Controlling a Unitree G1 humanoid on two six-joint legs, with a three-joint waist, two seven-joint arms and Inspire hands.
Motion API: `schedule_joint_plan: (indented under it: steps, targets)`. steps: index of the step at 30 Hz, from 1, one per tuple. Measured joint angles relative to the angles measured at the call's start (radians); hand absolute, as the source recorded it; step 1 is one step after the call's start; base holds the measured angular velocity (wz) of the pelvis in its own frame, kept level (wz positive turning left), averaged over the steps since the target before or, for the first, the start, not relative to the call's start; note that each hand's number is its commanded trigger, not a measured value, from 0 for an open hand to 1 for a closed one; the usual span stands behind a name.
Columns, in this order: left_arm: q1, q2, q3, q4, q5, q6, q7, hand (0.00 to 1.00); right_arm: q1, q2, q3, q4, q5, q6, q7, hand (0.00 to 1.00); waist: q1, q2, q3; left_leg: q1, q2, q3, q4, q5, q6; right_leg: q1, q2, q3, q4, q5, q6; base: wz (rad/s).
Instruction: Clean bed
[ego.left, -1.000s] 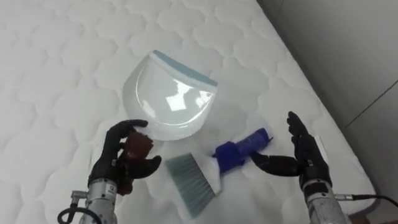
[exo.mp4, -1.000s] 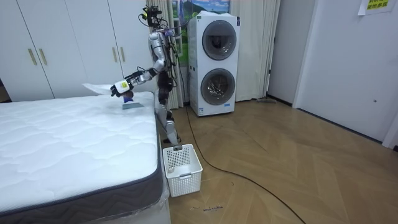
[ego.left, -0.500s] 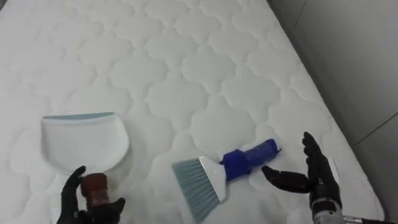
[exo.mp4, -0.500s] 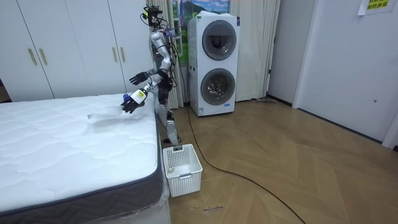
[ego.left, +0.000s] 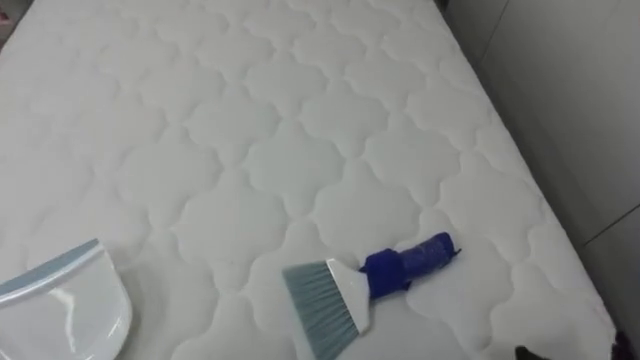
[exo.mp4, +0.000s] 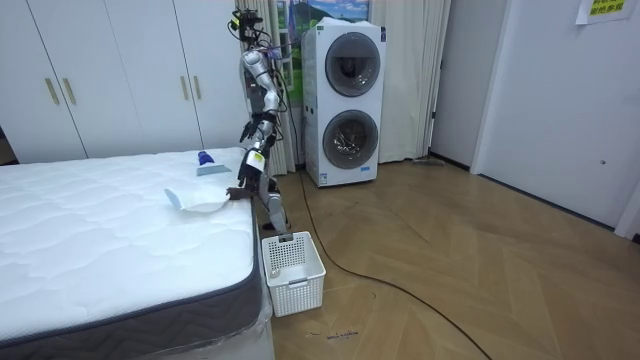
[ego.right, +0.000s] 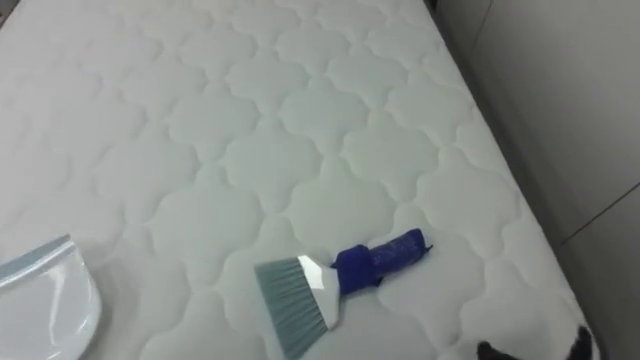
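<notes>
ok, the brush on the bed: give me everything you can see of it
The brush is a small hand brush. It has a blue, plastic-looking handle, a white collar and a fan of grey-teal bristles. It lies flat on the white quilted mattress near the bed's right edge, bristles toward the robot and handle angled up and to the right. Only the mattress touches it. The dustpan lies well apart to its left.

White quilted bed (ego.right: 250, 130). Lower middle: brush (ego.right: 335, 280), blue handle pointing right. Lower left edge: dustpan (ego.right: 50, 300). Lower right corner: spread fingertips of right hand (ego.right: 488, 351).
</notes>
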Motion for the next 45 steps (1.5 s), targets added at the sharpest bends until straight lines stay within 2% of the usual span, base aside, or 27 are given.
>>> schedule_joint_plan:
  steps: [2,4,8,14,20,24,28,31,36,42,45]
  targets:
    - [0.008,-0.001,0.011,0.026,-0.008,0.0,0.0,0.0,0.0,0.004,-0.03,0.056,0.057,0.002,-0.004,0.0,-0.01,0.002,0.0006,0.0,-0.001,-0.009,0.0,0.0,0.0,0.004,-0.002,-0.006,0.0,-0.003,0.0,0.12]
    - [0.007,-0.002,0.013,0.08,-0.007,0.001,-0.011,0.0,-0.001,0.007,-0.06,0.126,0.112,0.004,-0.003,0.0,-0.015,0.004,-0.0041,0.004,-0.001,-0.009,0.0,0.0,0.0,0.006,-0.004,-0.013,0.002,-0.005,-0.001,0.0]
    - [0.002,-0.003,0.02,0.167,0.002,0.008,-0.044,0.0,-0.011,0.009,-0.083,0.22,0.131,0.02,0.01,0.0,-0.024,0.006,-0.0057,0.007,-0.001,-0.007,0.001,0.0,0.0,0.009,-0.004,-0.014,0.004,-0.006,-0.001,0.0]
    - [-0.023,-0.003,0.035,0.297,0.023,0.066,-0.141,0.0,-0.058,0.01,-0.099,0.378,0.13,0.081,0.104,0.0,-0.041,0.002,-0.0036,0.024,-0.002,-0.012,-0.005,0.0,-0.001,0.028,-0.004,-0.013,0.001,-0.008,0.0,0.01]
    - [-0.043,-0.009,0.041,0.343,0.141,0.137,-0.258,0.0,-0.075,0.01,-0.097,0.446,0.125,0.145,0.201,0.0,-0.038,0.002,-0.0029,0.026,-0.002,-0.014,-0.004,0.0,-0.001,0.033,-0.004,-0.017,0.001,-0.011,0.0,0.02]
    - [-0.059,-0.024,0.103,0.345,0.238,0.196,-0.316,0.0,-0.095,0.01,-0.099,0.509,0.047,0.195,0.271,0.0,-0.04,0.0,-0.0029,0.032,-0.002,-0.012,-0.002,0.0,-0.001,0.034,-0.003,-0.017,0.001,-0.011,0.0,-0.01]
    - [-0.078,-0.027,0.138,0.346,0.271,0.244,-0.358,0.0,-0.104,0.01,-0.1,0.54,-0.104,0.247,0.33,0.0,-0.04,0.0,-0.0026,0.041,-0.001,-0.006,-0.005,0.0,-0.001,0.035,-0.003,-0.012,0.004,-0.011,0.0,-0.04]
    - [-0.089,-0.028,0.139,0.346,0.29,0.263,-0.379,0.0,-0.121,0.01,-0.1,0.542,-0.17,0.277,0.354,0.0,-0.038,0.0,-0.0027,0.041,-0.001,0.004,-0.01,0.0,-0.001,0.034,0.001,0.002,0.004,-0.011,-0.001,-0.1]
    - [-0.095,-0.032,0.138,0.346,0.358,0.291,-0.406,0.0,-0.132,0.01,-0.097,0.541,-0.264,0.297,0.384,0.0,-0.04,-0.001,-0.003,0.045,0.0,0.014,-0.014,0.0,-0.001,0.032,0.004,0.014,0.002,-0.01,-0.001,-0.06]
    - [-0.095,-0.031,0.131,0.357,0.393,0.33,-0.434,0.0,-0.156,0.01,-0.096,0.542,-0.297,0.34,0.462,0.0,-0.044,-0.002,-0.0037,0.049,0.001,0.019,-0.014,0.001,-0.002,0.031,0.005,0.016,0.003,-0.01,-0.001,-0.01]
    - [-0.098,-0.033,0.124,0.388,0.389,0.343,-0.461,0.0,-0.164,0.011,-0.072,0.544,-0.296,0.346,0.506,0.0,-0.046,-0.002,-0.0031,0.058,0.001,0.027,-0.016,0.001,-0.002,0.036,0.007,0.025,0.002,-0.01,-0.001,-0.07]
